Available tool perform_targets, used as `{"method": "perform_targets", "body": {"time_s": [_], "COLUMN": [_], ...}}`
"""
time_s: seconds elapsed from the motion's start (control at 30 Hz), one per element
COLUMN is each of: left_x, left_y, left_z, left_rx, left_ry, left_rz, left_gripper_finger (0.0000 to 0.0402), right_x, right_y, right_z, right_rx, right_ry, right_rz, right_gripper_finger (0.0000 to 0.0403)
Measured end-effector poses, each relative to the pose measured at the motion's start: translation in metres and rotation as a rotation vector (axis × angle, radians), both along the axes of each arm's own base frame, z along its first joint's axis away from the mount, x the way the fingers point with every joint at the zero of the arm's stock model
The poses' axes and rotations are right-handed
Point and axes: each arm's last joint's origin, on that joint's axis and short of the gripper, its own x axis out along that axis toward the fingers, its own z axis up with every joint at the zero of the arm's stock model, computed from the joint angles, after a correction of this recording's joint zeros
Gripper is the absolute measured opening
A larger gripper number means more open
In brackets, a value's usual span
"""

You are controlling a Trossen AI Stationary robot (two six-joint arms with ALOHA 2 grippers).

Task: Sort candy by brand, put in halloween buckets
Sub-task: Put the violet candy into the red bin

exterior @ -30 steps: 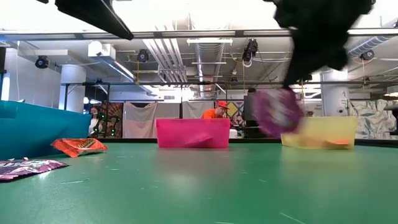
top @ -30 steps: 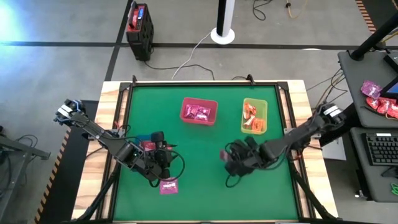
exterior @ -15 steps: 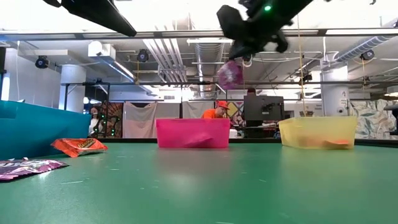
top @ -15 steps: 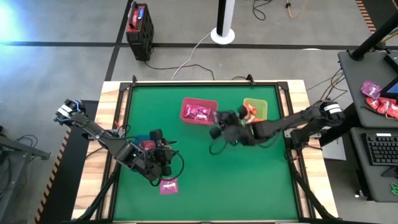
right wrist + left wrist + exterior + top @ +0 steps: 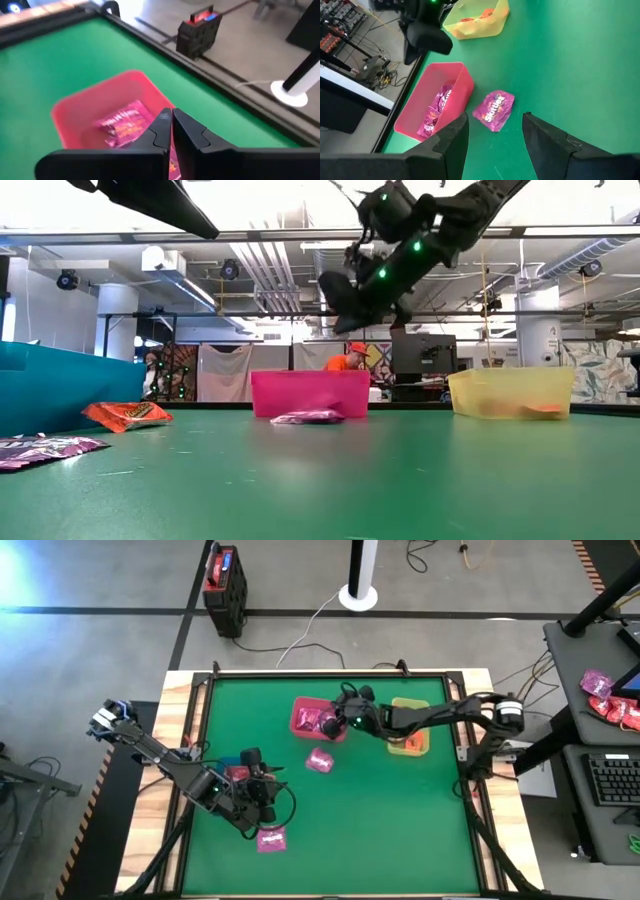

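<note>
Green table (image 5: 330, 830) w/ wood border, both arms over it. Right arm (image 5: 450, 715) reaches in from the right edge across the lime bin (image 5: 410, 727), nearly flat, ending at the right gripper (image 5: 338, 722), which hangs over the pink bin (image 5: 320, 719) – in the low view it is well above the bin rim. Its fingers are pressed together w/ nothing between them, per its wrist view. Left arm (image 5: 165, 762) comes in from the left border, bent low; left gripper (image 5: 268, 802) sits near the front-left part of the mat, fingers spread apart, empty.

Blue bin (image 5: 60, 385) shows in the low view, at the left edge, and in the high view, partly hidden under the left arm.

Pink bin holds several magenta packets (image 5: 436, 107); print too small to read. Lime bin holds orange and red packets (image 5: 405, 735).

Loose magenta packet (image 5: 320, 760) lies flat on the mat just in front of the pink bin, outside it – white print reads "Skittles" in the left wrist view (image 5: 493, 109). Another magenta packet (image 5: 271, 839) lies by the left gripper, toward the front edge. Orange packet (image 5: 128, 415) beside the blue bin, label looks like "Reese's" but can't be sure.

Black-and-red box (image 5: 224, 580) on the floor beyond the table.
</note>
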Motion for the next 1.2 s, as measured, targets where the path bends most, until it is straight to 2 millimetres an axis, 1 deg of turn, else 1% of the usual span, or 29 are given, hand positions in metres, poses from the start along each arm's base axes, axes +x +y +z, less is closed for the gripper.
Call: {"method": "perform_targets", "body": {"time_s": [0.07, 0.13, 0.27, 0.33, 0.43, 0.5, 0.6, 0.73, 0.87, 1.0, 1.1, 1.2], "left_x": [0.0, 0.0, -0.002, -0.003, -0.004, -0.004, -0.004, -0.004, -0.004, -0.004, -0.004, -0.004], "left_y": [0.0, 0.0, 0.001, 0.002, 0.003, 0.003, 0.003, 0.003, 0.003, 0.003, 0.002, 0.002], "left_z": [0.0, 0.0, -0.002, -0.003, -0.003, -0.003, -0.003, -0.003, -0.003, -0.003, -0.003, -0.003], "left_rx": [0.003, 0.001, 0.016, 0.026, 0.033, 0.033, 0.029, 0.02, 0.02, 0.02, 0.02, 0.02], "left_ry": [0.005, 0.005, 0.028, 0.043, 0.053, 0.054, 0.051, 0.044, 0.044, 0.045, 0.044, 0.044], "left_rz": [0.001, 0.002, 0.002, 0.002, 0.002, 0.002, 0.005, 0.01, 0.01, 0.011, 0.011, 0.011], "left_gripper_finger": [0.0168, 0.0168, 0.0168, 0.0168, 0.0168, 0.0168, 0.0168, 0.0168, 0.0168, 0.0168, 0.0168, 0.0168], "right_x": [0.001, 0.003, 0.007, 0.007, 0.008, 0.009, 0.012, 0.017, 0.02, 0.024, 0.025, 0.026], "right_y": [-0.001, 0.003, 0.03, 0.045, 0.065, 0.076, 0.085, 0.087, 0.089, 0.092, 0.093, 0.093], "right_z": [-0.004, -0.003, 0.001, 0.001, -0.005, -0.016, -0.033, -0.045, -0.065, -0.08, -0.091, -0.097], "right_rx": [0.024, 0.067, 0.18, 0.201, 0.12, 0.059, 0.062, 0.104, 0.064, 0.057, 0.078, 0.107], "right_ry": [0.001, -0.011, -0.021, -0.004, 0.092, 0.153, 0.205, 0.203, 0.266, 0.279, 0.301, 0.295], "right_rz": [0.026, 0.108, 0.416, 0.519, 0.638, 0.694, 0.675, 0.6, 0.518, 0.512, 0.5, 0.479], "right_gripper_finger": [0.0009, 0.0009, 0.0009, 0.0009, 0.0009, 0.001, 0.0021, 0.0057, 0.0112, 0.0172, 0.0212, 0.0243]}}
